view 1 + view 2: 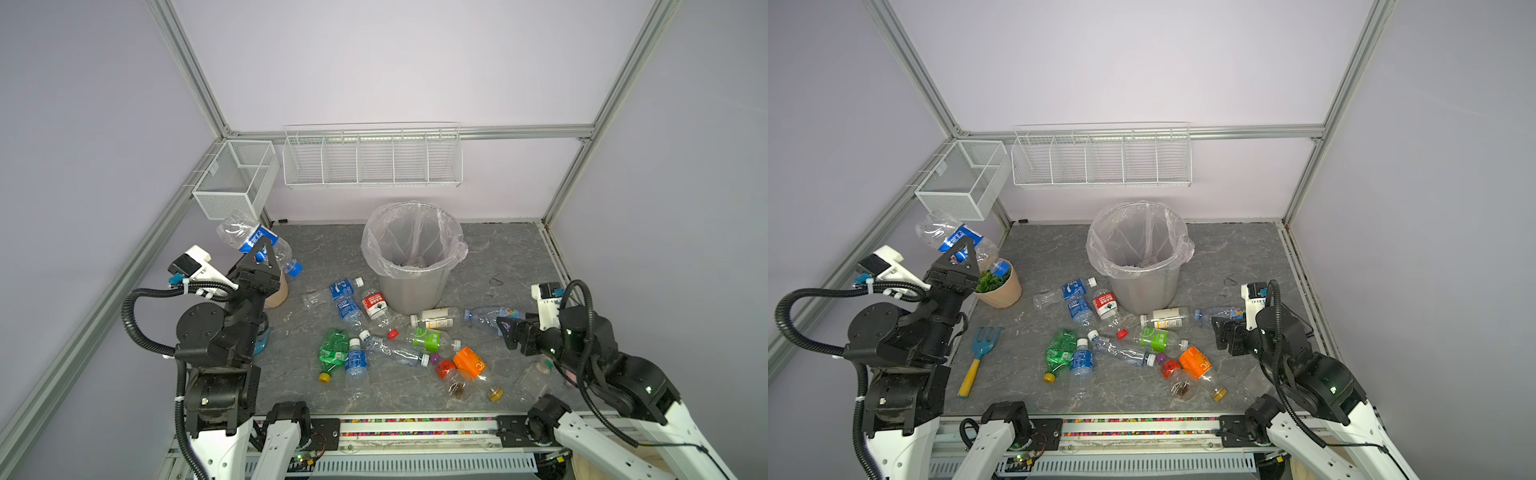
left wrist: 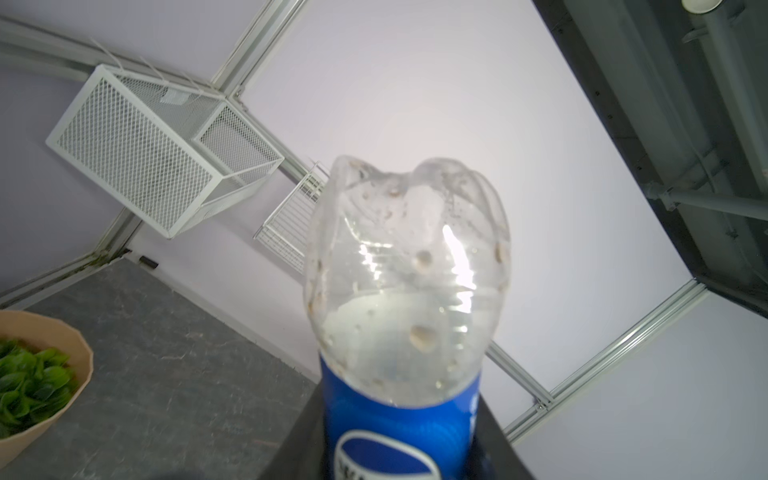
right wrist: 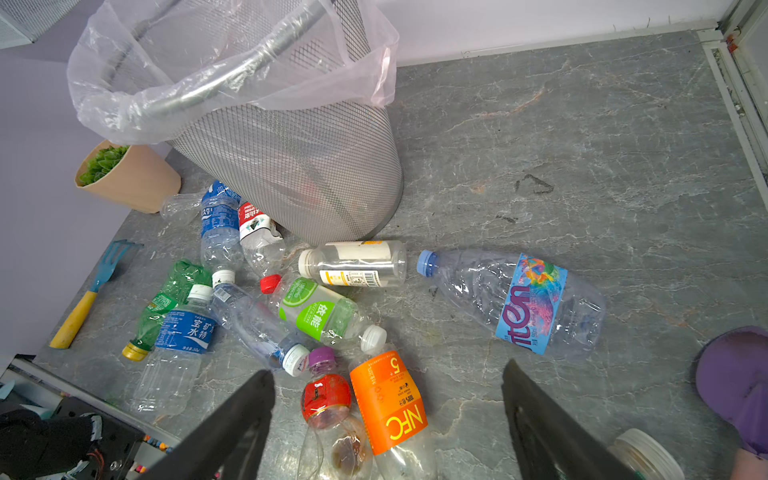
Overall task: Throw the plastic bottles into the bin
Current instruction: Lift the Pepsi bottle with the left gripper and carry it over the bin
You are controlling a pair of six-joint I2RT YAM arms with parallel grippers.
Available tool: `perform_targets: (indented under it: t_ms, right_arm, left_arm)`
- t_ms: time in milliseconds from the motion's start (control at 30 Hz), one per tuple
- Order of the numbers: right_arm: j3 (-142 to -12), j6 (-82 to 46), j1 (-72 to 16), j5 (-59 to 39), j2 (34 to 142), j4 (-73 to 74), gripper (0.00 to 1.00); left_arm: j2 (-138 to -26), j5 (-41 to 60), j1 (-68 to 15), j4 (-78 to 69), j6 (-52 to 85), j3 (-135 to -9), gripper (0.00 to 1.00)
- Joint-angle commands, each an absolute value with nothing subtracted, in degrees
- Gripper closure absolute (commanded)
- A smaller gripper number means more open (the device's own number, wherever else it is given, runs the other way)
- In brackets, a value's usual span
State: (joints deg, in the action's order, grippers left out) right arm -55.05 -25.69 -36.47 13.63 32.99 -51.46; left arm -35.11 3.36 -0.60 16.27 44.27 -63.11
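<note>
My left gripper (image 1: 259,254) (image 2: 399,453) is shut on a clear plastic bottle with a blue label (image 1: 249,239) (image 2: 407,270). It holds the bottle raised and tilted at the left, above the tan pot and well left of the bin (image 1: 411,291) (image 3: 299,166). The bin is a grey mesh bucket lined with a clear bag. Several plastic bottles lie on the floor in front of it, among them an orange-labelled one (image 3: 390,407) and a blue-and-pink-labelled one (image 3: 530,305). My right gripper (image 1: 505,330) (image 3: 388,374) hovers open and empty just right of that pile.
A tan pot of green leaves (image 1: 998,289) stands under the held bottle. A blue rake with a yellow handle (image 1: 978,353) lies on the floor at the left. White wire baskets (image 1: 237,178) (image 1: 372,158) hang on the walls. A lidded clear jar (image 3: 646,455) sits beside my right gripper.
</note>
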Motion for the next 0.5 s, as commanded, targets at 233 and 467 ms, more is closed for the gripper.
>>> perform_targets:
  t_ms: [233, 467]
  right_arm:
    - [-52.9, -27.5, -36.2, 12.5, 32.5, -49.6, 0.12]
    - [-53.0, -27.4, -36.2, 13.0, 32.2, -50.5, 0.12]
  left_arm:
    - [-42.6, 3.6, -5.2, 7.0, 41.4, -70.1, 0.83]
    - [-51.4, -3.3, -17.5, 6.5, 32.5, -76.5, 0.84]
